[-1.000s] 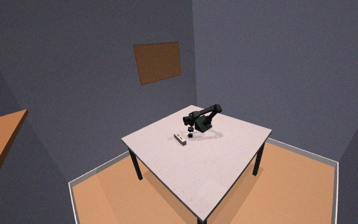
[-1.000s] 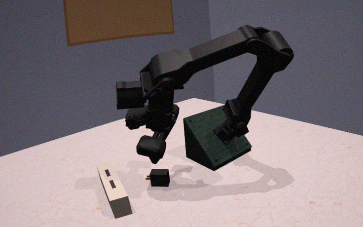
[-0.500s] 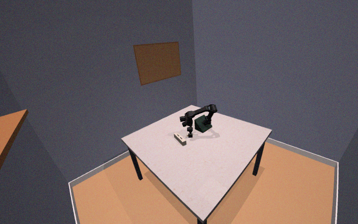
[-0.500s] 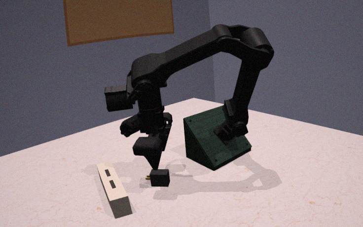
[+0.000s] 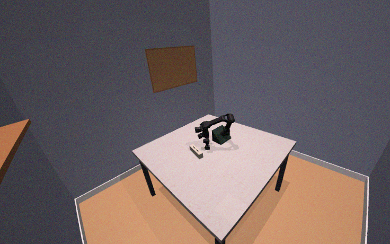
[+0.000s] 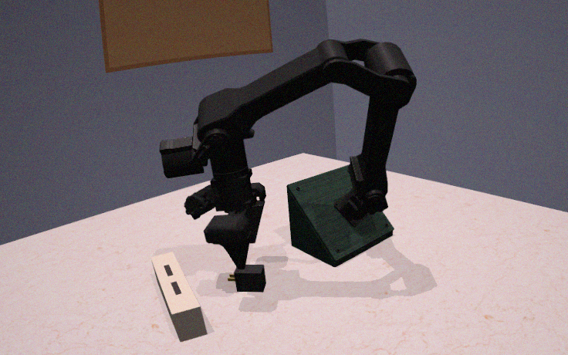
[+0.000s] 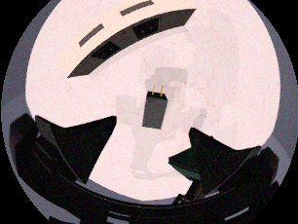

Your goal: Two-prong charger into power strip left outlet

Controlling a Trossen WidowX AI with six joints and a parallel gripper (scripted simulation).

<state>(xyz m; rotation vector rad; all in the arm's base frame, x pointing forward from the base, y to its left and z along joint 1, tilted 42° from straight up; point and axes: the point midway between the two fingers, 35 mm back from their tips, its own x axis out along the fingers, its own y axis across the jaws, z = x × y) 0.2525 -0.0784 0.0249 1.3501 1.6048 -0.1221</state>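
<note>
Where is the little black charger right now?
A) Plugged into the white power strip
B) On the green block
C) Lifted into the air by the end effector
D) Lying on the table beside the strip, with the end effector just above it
D: the charger lies on the table, apart from the power strip, its prongs toward the strip, and the open end effector sits just over it, holding nothing.

The table [image 6: 461,268] is pale pinkish white with faint orange veining, like marble, on black legs. The power strip [image 6: 177,295] is cream, its two outlet slots dark grey. The charger [image 6: 250,278] is matt black with small brass-yellow prongs. The arm [image 6: 268,89] is black all over, and its wedge-shaped base [image 6: 322,209] is dark green. The walls are slate blue-grey, carrying a plain brown board [image 5: 171,68]. The floor [image 5: 316,207] is orange-tan, edged in white.
</note>
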